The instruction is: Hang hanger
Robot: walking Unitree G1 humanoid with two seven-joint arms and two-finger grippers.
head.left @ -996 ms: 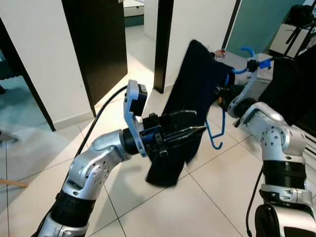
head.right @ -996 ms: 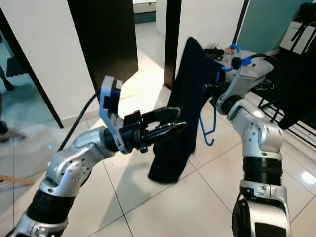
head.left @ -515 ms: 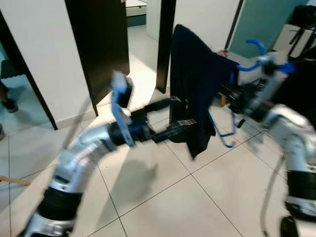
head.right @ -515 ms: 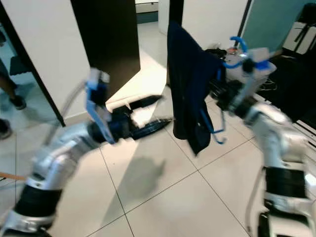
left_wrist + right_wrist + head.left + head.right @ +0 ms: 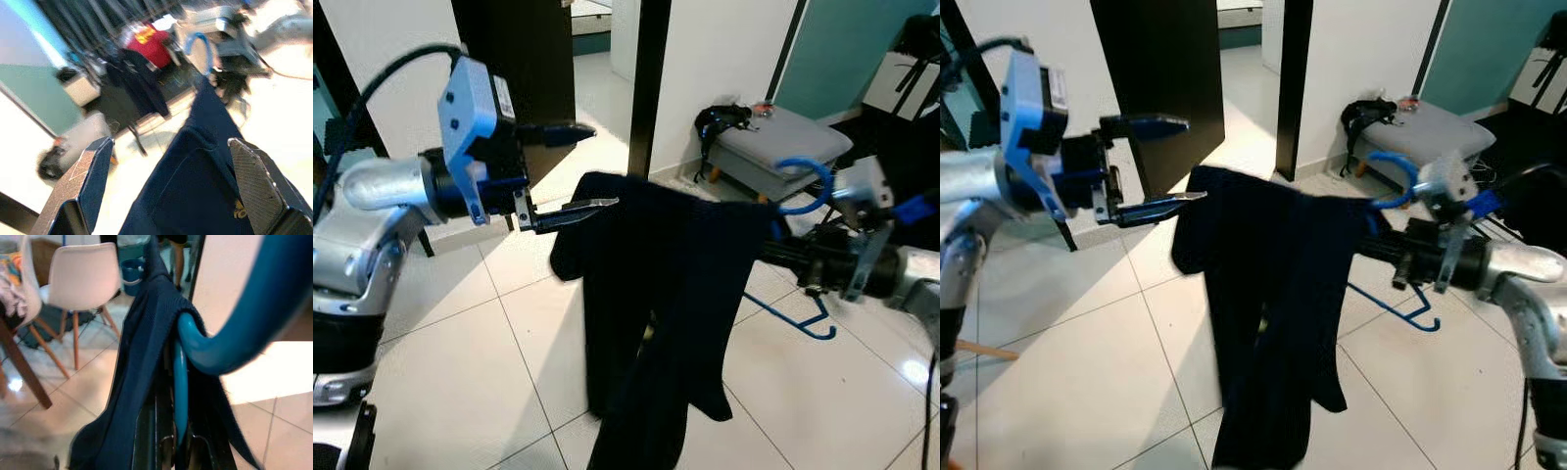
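right gripper [image 5: 1408, 257] clamps curved blue hanger [image 5: 1393, 166] | dark knit garment [image 5: 1273, 294] draped | left gripper [image 5: 1160, 162] spread
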